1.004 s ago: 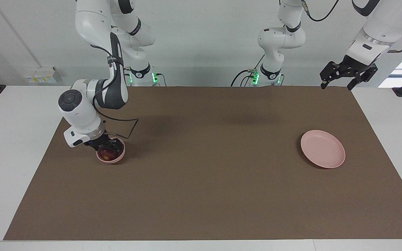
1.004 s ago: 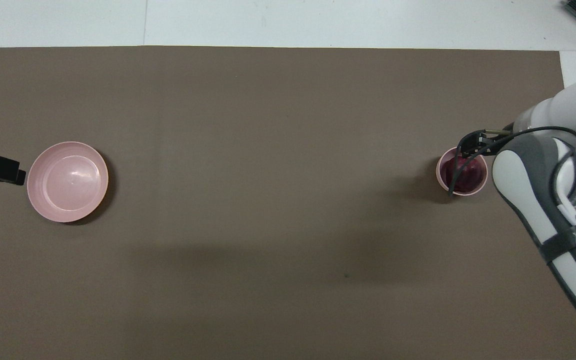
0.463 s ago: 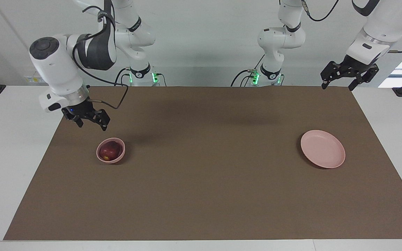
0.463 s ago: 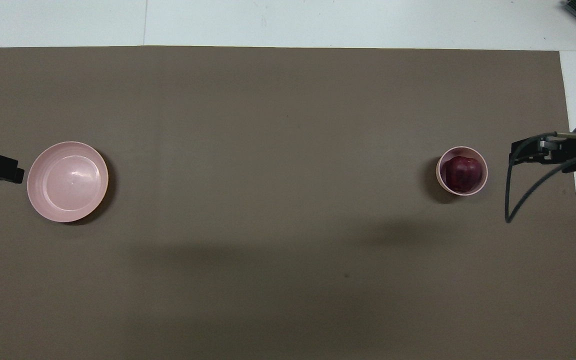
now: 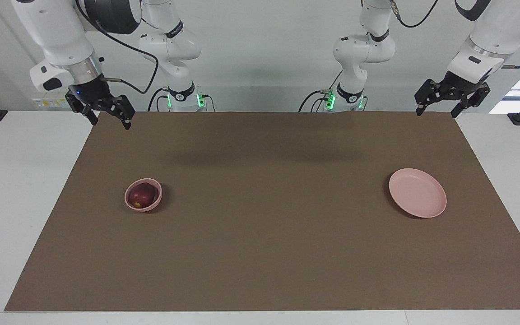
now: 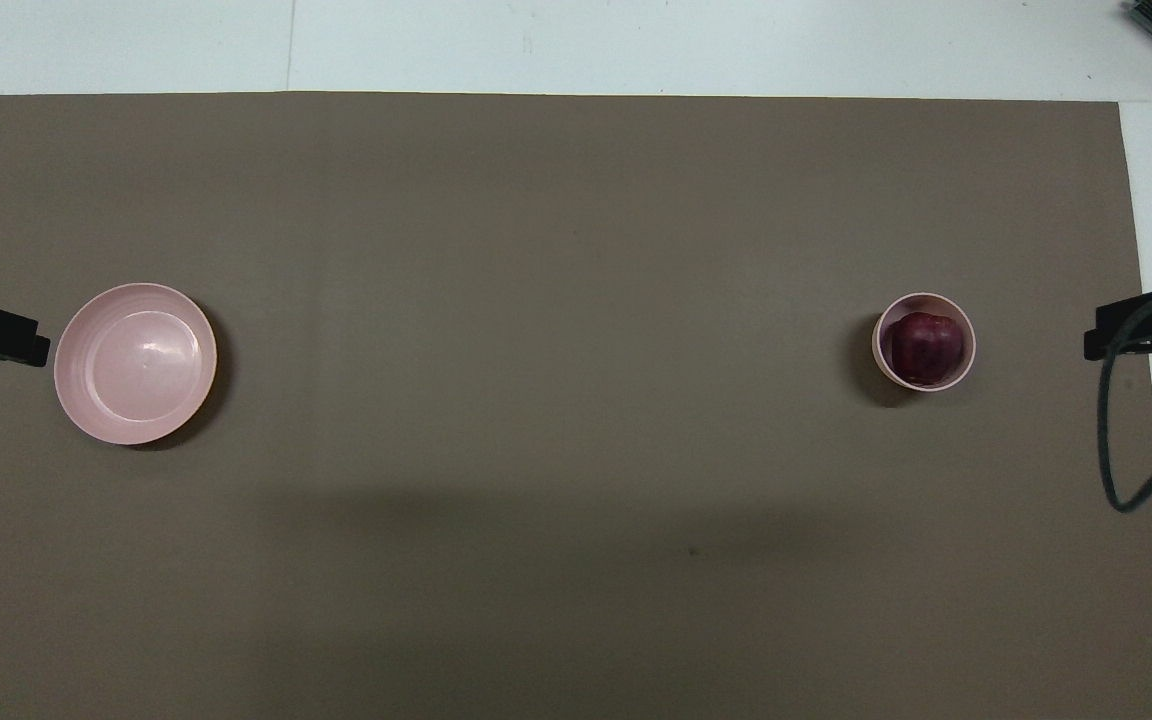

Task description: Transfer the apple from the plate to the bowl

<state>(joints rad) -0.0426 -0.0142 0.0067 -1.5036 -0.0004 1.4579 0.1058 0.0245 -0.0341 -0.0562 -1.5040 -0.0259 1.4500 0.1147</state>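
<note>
Dark red round apple (image 5: 142, 194) sits in the small deep pink bowl (image 5: 143, 195), lower left of the facing frame; the flat pink plate (image 5: 417, 192) lies bare at right. Upper left, the right end effector (image 5: 106, 113) hangs fingers apart; upper right, the left end effector (image 5: 451, 99) waits likewise. Little risk remains: only a returning arm could knock the bowl.

No legible text, label, brand, number or sign appears on any surface in either view; any small markings on the arms cannot be resolved.

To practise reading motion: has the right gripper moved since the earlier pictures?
Yes. The right gripper has risen off the bowl toward the mat's edge.
</note>
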